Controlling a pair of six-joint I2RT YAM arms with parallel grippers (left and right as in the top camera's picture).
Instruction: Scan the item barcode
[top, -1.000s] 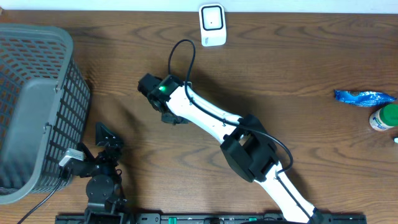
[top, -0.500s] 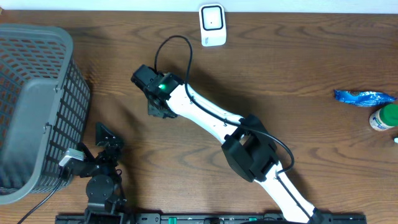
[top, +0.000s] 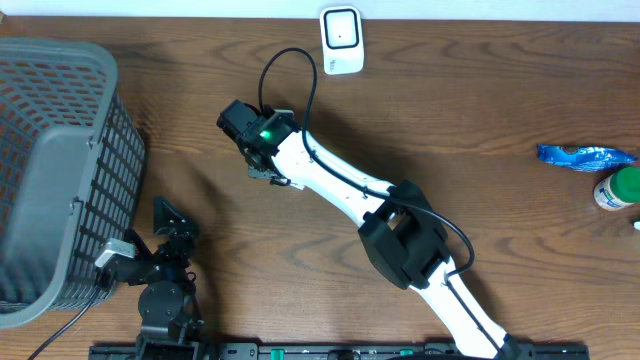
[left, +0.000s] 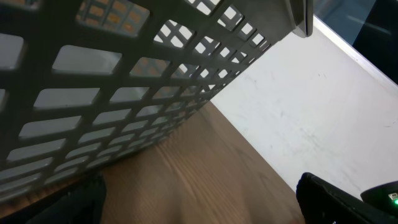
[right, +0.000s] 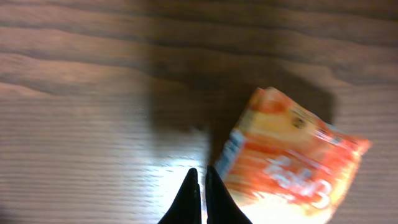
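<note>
An orange snack packet (right: 292, 165) lies flat on the wooden table in the right wrist view; in the overhead view the right wrist hides it. My right gripper (right: 200, 173) is shut, its black fingertips pressed together just at the packet's left edge, with nothing visible between them. Seen from overhead, my right gripper (top: 264, 168) sits left of centre at the end of the white arm. The white scanner (top: 341, 40) stands at the table's far edge. My left gripper (left: 205, 214) is open and empty, raised at the front left beside the basket.
A grey mesh basket (top: 60, 170) fills the left side, and its wall (left: 124, 93) looms close in the left wrist view. A blue packet (top: 585, 155) and a green-capped bottle (top: 618, 188) lie at the far right edge.
My right wrist swung a little to the left and then back to the right and up. The left arm has not moved.
</note>
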